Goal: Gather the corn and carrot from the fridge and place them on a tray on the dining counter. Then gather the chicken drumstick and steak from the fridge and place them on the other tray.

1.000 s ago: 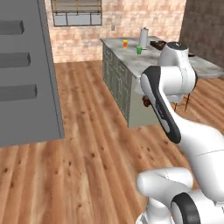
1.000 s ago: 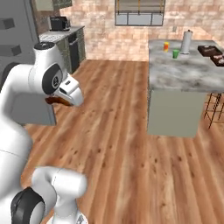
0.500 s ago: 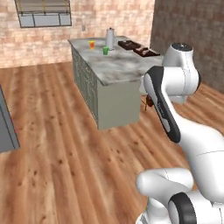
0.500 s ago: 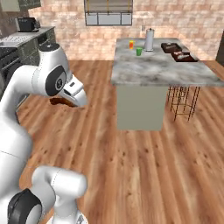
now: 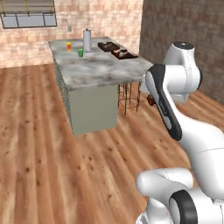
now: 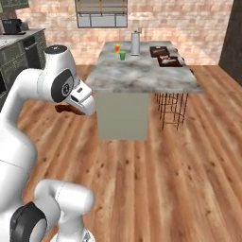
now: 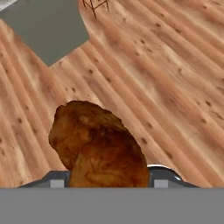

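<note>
Currently the arm is carrying the chicken drumstick (image 7: 98, 144) toward the dining worktop (image 5: 100, 70), w/ the base apparently en route.

**Step in hand: transport to tray**
1. Judged from the layout, 2 dark trays (image 6: 164, 56) are sitting at the far end of the worktop, side by side; contents are too small to tell. Veg appears to belong on 1 tray, so the drumstick should be going to the other. Confirm which is which once closer.
2. Grip should be held firm w/o extra squeeze; the meat looks soft and rounded, so it could be slipping if the arm swings fast.
3. The arm is folded close to the body, w/ the load held up in front of the base. Raising it above worktop height before reaching in is advisable, since the worktop edge and the wire stools (image 5: 129, 94) are lying on the approach side.
4. A tall grey canister (image 6: 135, 43), a green cup (image 6: 122, 55) and an orange cup (image 6: 116, 47) are standing near the trays; approach from the side away from them.

**Thing relative to fingers**
- In the hand view, the drumstick is sitting between the fingers, its thick browned end projecting forward over the wood floor (image 7: 166, 78), clear of it.
- Fingers are closed onto the narrower part of the drumstick; they are showing on either side of the meat.
- In the right base view the gripper (image 6: 71, 109) is showing the brown piece just under the hand.
</note>
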